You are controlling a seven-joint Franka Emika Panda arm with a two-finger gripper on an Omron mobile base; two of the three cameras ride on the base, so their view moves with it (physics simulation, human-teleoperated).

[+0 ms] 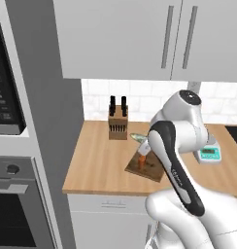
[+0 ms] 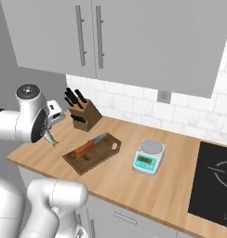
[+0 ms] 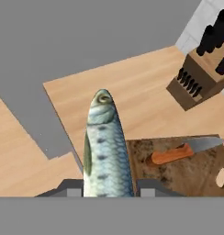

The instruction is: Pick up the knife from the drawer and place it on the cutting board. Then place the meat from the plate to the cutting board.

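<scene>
While no lettering can be read anywhere, the gripper is clamped narrowly on the meat, a silvery whole fish, above the countertop beside the cutting board, where the knife lies; a knife block holds black-handled knives.

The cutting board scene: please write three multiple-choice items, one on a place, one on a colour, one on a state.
1. Where does the knife lie?
A. on the cutting board
B. in the knife block
C. on the scale

2. What colour is the knife's handle?
A. black
B. orange-brown
C. white

3. What is the state of the pincer?
A. open and empty
B. shut on the meat
C. shut on the knife

Answers:
1 A, the knife rests flat on the brown board.
2 B, the handle shows orange-brown against the board.
3 B, the hand view shows the fish-shaped meat between the fingertips.
</scene>
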